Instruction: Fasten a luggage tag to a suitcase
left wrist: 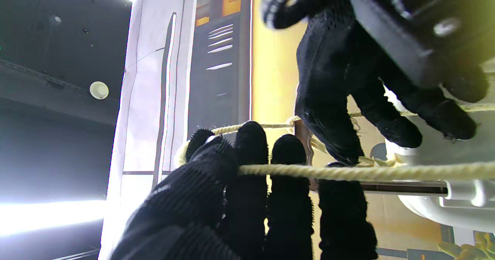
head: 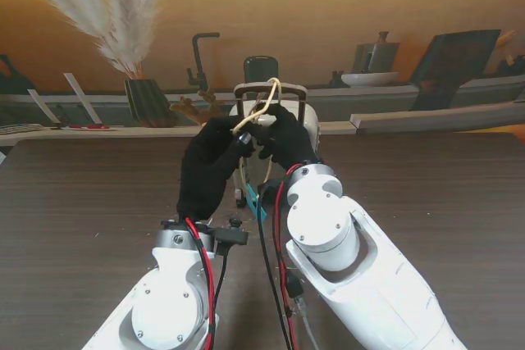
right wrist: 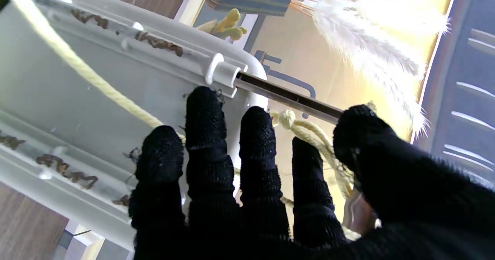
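At the stand view's centre, the left hand (head: 209,171) and right hand (head: 287,141) both pinch the limp, light cord (head: 261,104) over the suitcase (head: 310,125) handle; grip near its knot

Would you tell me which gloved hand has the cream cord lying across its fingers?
The left hand: the cord crosses its fingers, while the right hand reaches in beside it.

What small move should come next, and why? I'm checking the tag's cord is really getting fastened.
Probably pull the cord taut with the left hand. It runs across those fingers beside the suitcase handle bar, while the right hand pinches the knot end; the loop above both hands looks slack.
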You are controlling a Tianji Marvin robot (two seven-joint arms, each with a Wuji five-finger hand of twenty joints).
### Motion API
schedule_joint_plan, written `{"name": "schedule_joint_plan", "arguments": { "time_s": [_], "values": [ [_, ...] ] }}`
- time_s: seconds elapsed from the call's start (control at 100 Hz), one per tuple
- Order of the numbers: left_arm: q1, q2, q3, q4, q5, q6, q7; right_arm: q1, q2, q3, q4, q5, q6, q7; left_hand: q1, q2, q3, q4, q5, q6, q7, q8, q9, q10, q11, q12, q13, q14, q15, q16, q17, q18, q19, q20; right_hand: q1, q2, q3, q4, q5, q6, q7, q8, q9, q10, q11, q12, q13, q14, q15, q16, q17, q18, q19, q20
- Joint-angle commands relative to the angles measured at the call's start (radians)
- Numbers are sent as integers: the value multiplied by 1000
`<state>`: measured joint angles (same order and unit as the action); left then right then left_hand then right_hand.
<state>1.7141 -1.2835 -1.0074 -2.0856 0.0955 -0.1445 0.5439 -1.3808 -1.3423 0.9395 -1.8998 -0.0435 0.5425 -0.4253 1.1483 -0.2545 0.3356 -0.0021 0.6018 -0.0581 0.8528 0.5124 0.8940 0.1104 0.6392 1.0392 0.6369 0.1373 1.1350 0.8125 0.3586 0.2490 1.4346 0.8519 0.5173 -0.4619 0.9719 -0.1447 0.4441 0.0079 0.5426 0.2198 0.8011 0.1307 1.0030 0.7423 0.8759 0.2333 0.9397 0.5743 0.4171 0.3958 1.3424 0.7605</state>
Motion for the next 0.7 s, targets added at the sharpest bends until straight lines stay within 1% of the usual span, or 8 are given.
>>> {"name": "schedule_joint_plan", "arguments": {
  "time_s": [0.0,0.23,0.33,0.45,0.63,0.65,0.68,0.69],
  "values": [
    [-1,0,2,-8,6,6,-16,-7,-3,8,-13,1,-4,6,28,-16,-45,17,12,-25,-8,-12,2,-9,-11,5,1,-3,-11,-26,0,-67,2,13,-48,-29,24,14,38,-53,10,40,-35,8,-2,1,-23,-6,-12,4,-9,-15,-9,8],
    [-10,-2,9,-1,6,10,-16,-15,-2,24,-24,45,-6,12,31,-14,-49,17,12,-24,-8,-12,2,-8,-10,4,0,-3,-12,-26,1,-67,2,13,-101,-128,76,6,117,-88,10,107,-52,3,4,0,-31,-18,-13,2,-1,-20,-10,10],
    [-11,-3,12,0,5,12,-14,-7,-9,23,-10,37,10,1,31,-14,-50,18,12,-24,-7,-11,2,-8,-10,4,1,-3,-12,-26,0,-67,2,12,-73,-179,68,2,183,-94,39,136,-34,-17,30,11,-6,-34,7,7,31,-23,6,12],
    [-11,-3,13,0,5,13,-14,7,-29,14,22,30,18,-50,32,-13,-51,18,11,-25,-8,-12,1,-9,-10,4,0,-3,-13,-26,0,-67,1,12,-46,-267,104,-5,278,-94,90,207,10,-34,69,29,37,-44,58,14,83,-21,55,20],
    [-9,-3,13,-1,7,16,-13,23,-37,8,55,7,39,-59,34,-11,-53,18,11,-24,-8,-12,1,-10,-10,4,0,-4,-13,-26,-1,-68,0,11,-56,-310,106,-13,329,-81,107,240,15,-40,77,36,43,-50,65,12,92,-17,60,18],
    [-9,-3,13,-1,6,16,-13,25,-39,7,60,4,40,-63,34,-11,-54,18,10,-23,-8,-12,1,-9,-10,4,0,-4,-13,-26,-1,-68,0,11,-55,-315,116,-15,337,-86,115,263,17,-41,80,39,46,-52,68,11,96,-18,62,16],
    [-9,-3,13,-1,6,17,-13,28,-42,5,68,2,41,-71,34,-11,-54,18,10,-25,-8,-12,1,-9,-10,4,-1,-4,-14,-26,-2,-67,0,11,-45,-320,112,-40,349,-93,122,274,22,-42,81,40,49,-50,70,10,100,-17,64,15],
    [-9,-3,13,-1,6,17,-12,29,-44,4,70,2,42,-74,35,-11,-55,18,10,-24,-8,-12,0,-8,-10,4,0,-4,-13,-26,-1,-67,0,11,-36,-323,108,-61,352,-98,130,274,25,-41,82,40,51,-50,71,10,101,-15,66,14]
  ]
}}
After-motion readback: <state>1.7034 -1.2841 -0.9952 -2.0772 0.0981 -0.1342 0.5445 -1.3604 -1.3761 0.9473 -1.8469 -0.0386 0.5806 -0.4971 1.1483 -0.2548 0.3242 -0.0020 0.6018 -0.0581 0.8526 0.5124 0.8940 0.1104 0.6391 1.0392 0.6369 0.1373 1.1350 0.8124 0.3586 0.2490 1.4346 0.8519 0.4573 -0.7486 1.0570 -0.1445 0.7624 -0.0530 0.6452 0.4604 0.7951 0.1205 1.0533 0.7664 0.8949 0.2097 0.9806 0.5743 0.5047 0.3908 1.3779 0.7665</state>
